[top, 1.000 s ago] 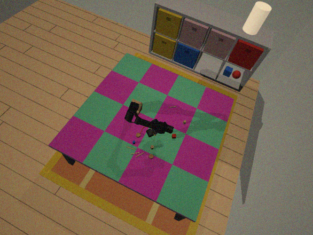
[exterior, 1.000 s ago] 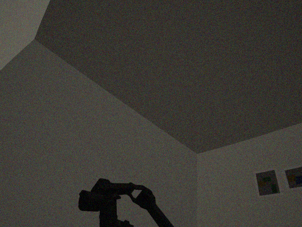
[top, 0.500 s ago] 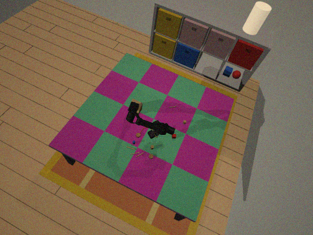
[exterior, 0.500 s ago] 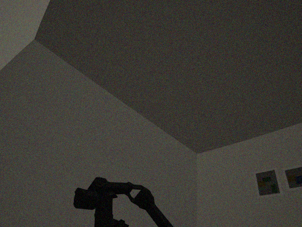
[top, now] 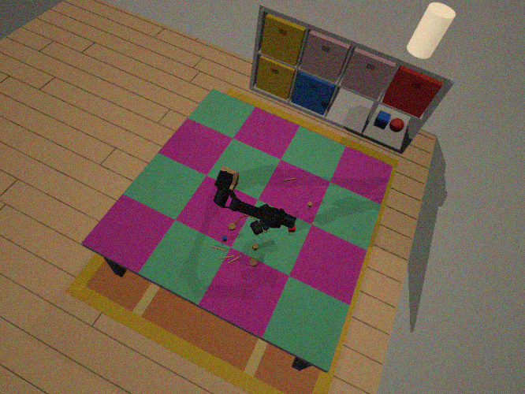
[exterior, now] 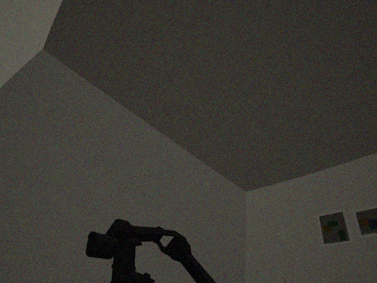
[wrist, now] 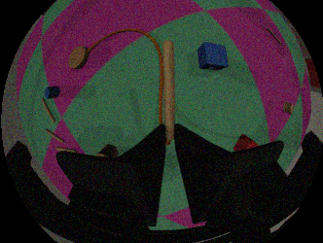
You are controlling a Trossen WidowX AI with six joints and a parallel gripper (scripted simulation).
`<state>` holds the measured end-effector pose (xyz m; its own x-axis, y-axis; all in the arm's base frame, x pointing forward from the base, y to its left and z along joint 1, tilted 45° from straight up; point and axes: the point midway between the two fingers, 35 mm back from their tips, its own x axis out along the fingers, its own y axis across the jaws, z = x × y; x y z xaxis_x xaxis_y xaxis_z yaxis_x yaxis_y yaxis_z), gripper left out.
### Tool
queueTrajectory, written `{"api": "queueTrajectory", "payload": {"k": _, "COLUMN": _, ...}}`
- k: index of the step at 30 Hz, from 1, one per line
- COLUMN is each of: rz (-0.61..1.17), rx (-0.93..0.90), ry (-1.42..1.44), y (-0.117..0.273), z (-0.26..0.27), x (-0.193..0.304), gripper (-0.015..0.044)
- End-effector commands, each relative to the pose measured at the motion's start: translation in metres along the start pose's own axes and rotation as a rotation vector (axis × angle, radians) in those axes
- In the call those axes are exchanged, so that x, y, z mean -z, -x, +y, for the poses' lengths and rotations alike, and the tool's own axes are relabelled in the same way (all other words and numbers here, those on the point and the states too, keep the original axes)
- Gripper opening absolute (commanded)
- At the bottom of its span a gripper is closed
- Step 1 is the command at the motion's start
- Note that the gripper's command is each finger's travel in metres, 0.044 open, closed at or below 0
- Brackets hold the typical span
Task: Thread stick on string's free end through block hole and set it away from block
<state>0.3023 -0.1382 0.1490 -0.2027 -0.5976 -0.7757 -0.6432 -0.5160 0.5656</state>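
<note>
My gripper (wrist: 169,128) is shut on the thin wooden stick (wrist: 168,92), which points up the wrist view, above the green and magenta table (top: 167,180). An orange string (wrist: 128,30) arcs from the round wooden button (wrist: 78,57) (top: 232,226) and runs down beside the stick to the fingertips, where its end is hidden. A blue block (wrist: 212,55) stands on the table, right of the stick in the wrist view and apart from it. No hole shows in it. In the top view the arm hides it. The exterior view shows only upper arm parts.
A red block (wrist: 245,143) (top: 292,228) lies right of the gripper. A small blue piece (wrist: 53,92) (top: 225,238), several loose sticks and a tan cylinder (top: 255,246) lie on the button side. Another cylinder (top: 309,204) and loose stick (top: 289,179) lie farther off.
</note>
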Motion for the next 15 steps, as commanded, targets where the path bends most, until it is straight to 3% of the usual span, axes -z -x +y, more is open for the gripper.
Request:
{"api": "queueTrajectory", "payload": {"k": 1, "rz": 0.016, "rx": 0.001, "ry": 0.0, "y": 0.002, "z": 0.0, "x": 0.007, "gripper": 0.0}}
{"api": "queueTrajectory", "payload": {"k": 15, "rz": 0.043, "rx": 0.003, "ry": -0.003, "y": 0.005, "z": -0.004, "x": 0.024, "gripper": 0.0}}
